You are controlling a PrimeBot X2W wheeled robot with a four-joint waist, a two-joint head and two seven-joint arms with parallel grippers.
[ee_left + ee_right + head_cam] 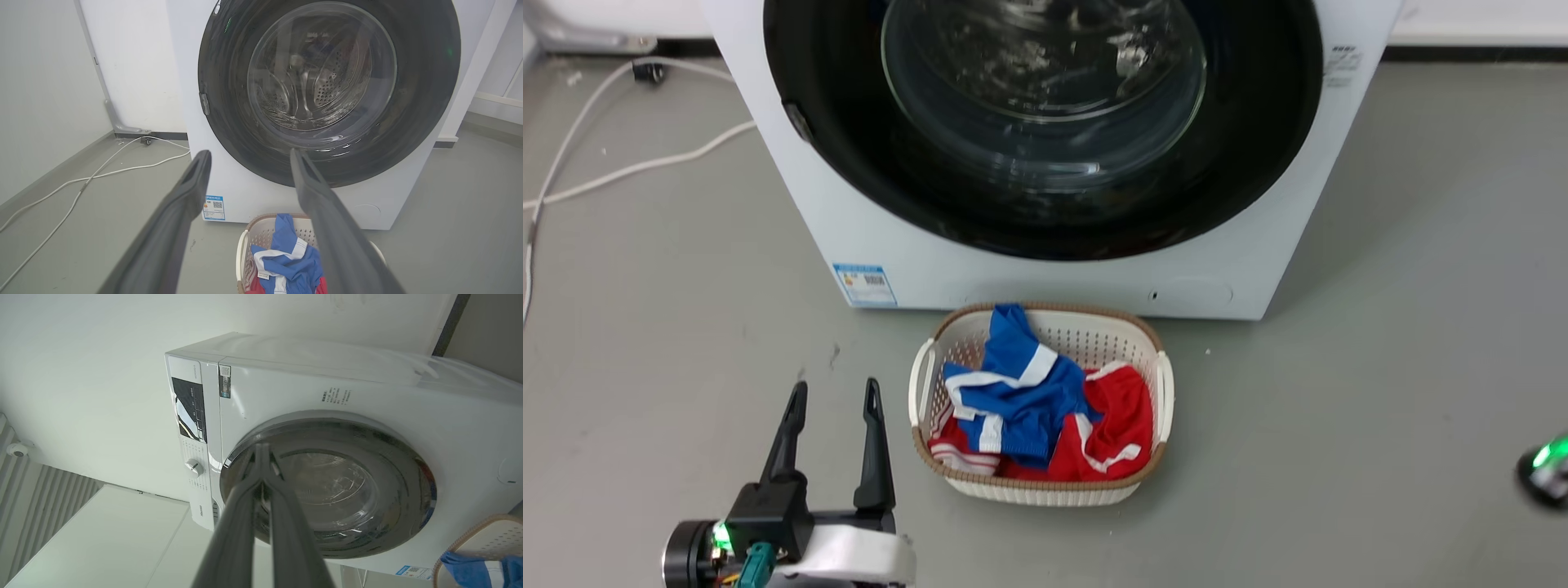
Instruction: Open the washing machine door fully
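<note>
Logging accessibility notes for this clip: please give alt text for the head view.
The washing machine door, a glossy black disc with a clear glass bowl, looks closed on the white machine at the top. A pale basket of blue and red clothes stands on the grey floor before it; the left gripper hovers open at lower left.

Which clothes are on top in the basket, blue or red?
The blue white-striped garment; it lies over the red white-trimmed garment.
</note>
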